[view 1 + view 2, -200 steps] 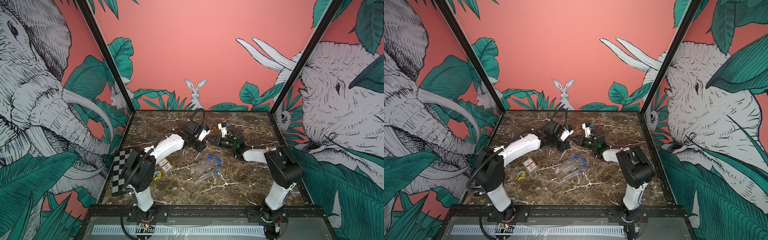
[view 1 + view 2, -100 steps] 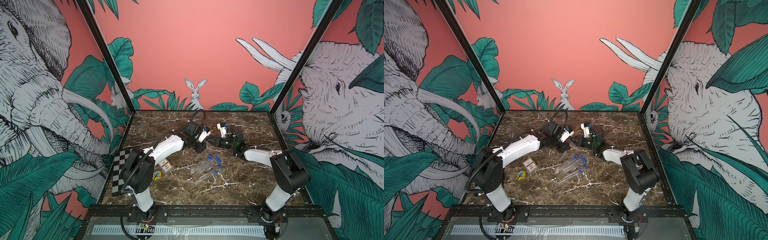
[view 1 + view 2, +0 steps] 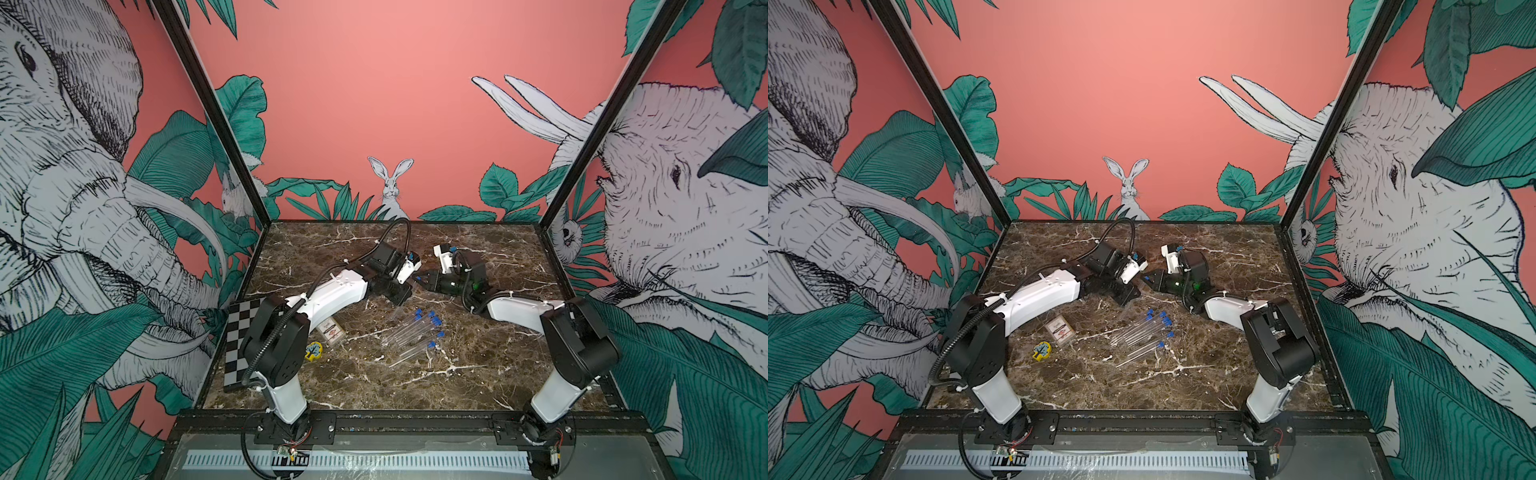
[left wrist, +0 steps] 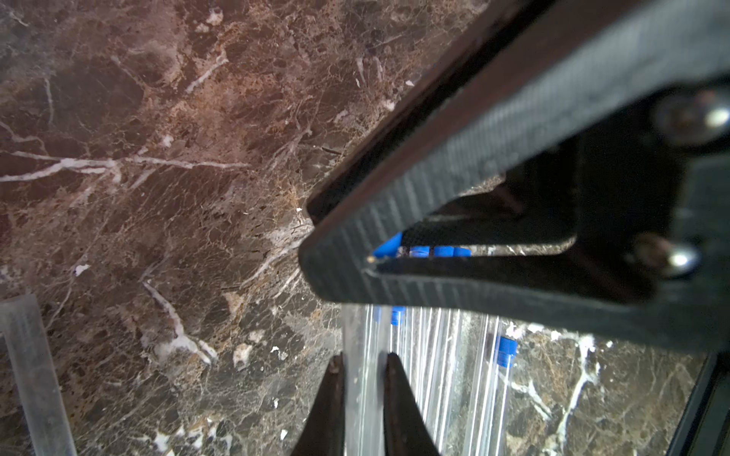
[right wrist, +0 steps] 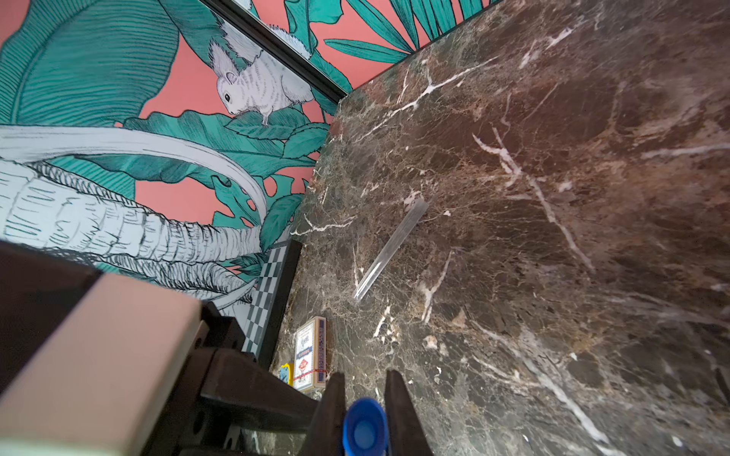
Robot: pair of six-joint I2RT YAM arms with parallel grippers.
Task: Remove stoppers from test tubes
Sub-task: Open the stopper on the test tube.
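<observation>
At the far centre of the table (image 3: 353,386) the left claw (image 4: 363,357) clamps a clear tube (image 4: 361,398) and the right claw (image 5: 365,375) pinches a blue stopper (image 5: 363,430); pull straight along the tube, grips firm, spare tubes (image 3: 409,332) lying nearer.

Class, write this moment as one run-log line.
left tool: shut on test tube | right tool: shut on stopper | stoppered tubes: lying on table

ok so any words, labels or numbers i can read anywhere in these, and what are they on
No text can be read anywhere.
card case: red and blue print, too blurred to read.
yellow tag: a blue figure, no legible letters.
checkerboard: squares only, no text.
</observation>
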